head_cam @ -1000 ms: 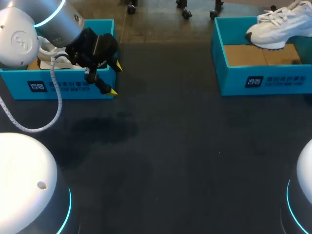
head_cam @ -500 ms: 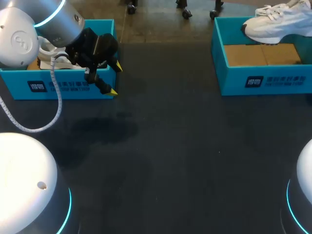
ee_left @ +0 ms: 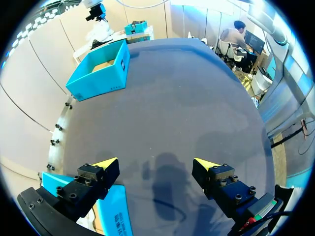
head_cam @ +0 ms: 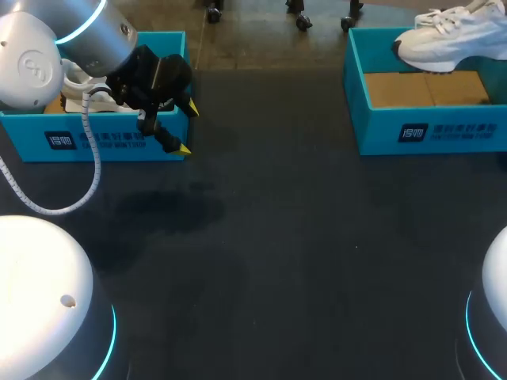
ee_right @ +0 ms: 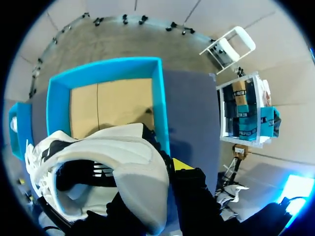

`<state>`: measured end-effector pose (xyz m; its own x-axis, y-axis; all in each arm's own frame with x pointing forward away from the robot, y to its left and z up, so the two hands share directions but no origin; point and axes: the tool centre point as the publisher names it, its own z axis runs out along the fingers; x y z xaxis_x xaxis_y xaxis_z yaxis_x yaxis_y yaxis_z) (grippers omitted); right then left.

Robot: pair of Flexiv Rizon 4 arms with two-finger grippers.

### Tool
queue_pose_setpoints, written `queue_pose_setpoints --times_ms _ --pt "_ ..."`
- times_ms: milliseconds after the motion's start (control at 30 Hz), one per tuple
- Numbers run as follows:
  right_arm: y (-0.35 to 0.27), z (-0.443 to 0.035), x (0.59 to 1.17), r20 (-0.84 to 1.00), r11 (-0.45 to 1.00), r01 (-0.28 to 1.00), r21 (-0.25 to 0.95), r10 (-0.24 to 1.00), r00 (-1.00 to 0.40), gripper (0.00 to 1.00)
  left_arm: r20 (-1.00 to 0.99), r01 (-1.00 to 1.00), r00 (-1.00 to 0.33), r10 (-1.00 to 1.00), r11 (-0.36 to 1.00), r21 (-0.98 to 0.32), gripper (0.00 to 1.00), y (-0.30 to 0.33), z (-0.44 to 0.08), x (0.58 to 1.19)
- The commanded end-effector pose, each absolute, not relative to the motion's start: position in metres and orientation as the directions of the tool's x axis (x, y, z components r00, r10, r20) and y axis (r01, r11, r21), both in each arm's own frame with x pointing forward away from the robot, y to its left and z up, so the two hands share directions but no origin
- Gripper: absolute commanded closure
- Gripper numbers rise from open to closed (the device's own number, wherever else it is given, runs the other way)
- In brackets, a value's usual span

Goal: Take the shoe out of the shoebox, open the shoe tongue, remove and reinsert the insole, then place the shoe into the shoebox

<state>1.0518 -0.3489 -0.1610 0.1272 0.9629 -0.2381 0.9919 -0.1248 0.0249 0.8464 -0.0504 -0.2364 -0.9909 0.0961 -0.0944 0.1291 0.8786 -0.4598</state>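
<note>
The right gripper (ee_right: 170,172) grips the white shoe (head_cam: 447,36) at the heel. One yellow-tipped finger lies against the outside of the heel, and the other is hidden by the shoe. The shoe hangs over the far right part of the right box (head_cam: 428,131), its sole lifted off the cardboard floor and its toe toward the table's middle.

The left gripper (head_cam: 187,129) hangs with its fingers spread wide and nothing between them. It is just over the right-hand end wall of the left box (head_cam: 32,138), which holds a second shoe (head_cam: 78,81).

Both boxes stand at the far edge of the table (head_cam: 269,261), well apart, with dark tabletop between them and along the whole near side.

A second ago the shoe was already about this high, its sole clear of the box floor. It has since turned a little, and over the last half second it has held level. The left arm has not moved.
</note>
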Motion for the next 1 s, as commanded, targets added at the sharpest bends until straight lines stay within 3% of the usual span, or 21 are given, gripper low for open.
queue_pose_setpoints --times_ms 33,200,1000 --pt "-0.353 -0.165 1.046 -0.241 -0.169 0.981 0.091 0.952 0.186 1.00 -0.094 0.129 -0.991 0.097 0.880 -0.456 0.00 -0.051 -0.236 0.846" --pt "-0.355 -0.174 1.045 -0.265 -0.210 0.966 0.151 0.933 0.244 1.00 -0.094 0.129 -0.991 0.097 0.880 -0.456 0.00 -0.051 -0.236 0.846" --pt "-0.339 -0.229 1.065 -0.279 -0.166 0.974 0.155 0.938 0.204 1.00 -0.094 0.129 -0.991 0.097 0.880 -0.456 0.00 -0.051 -0.236 0.846"
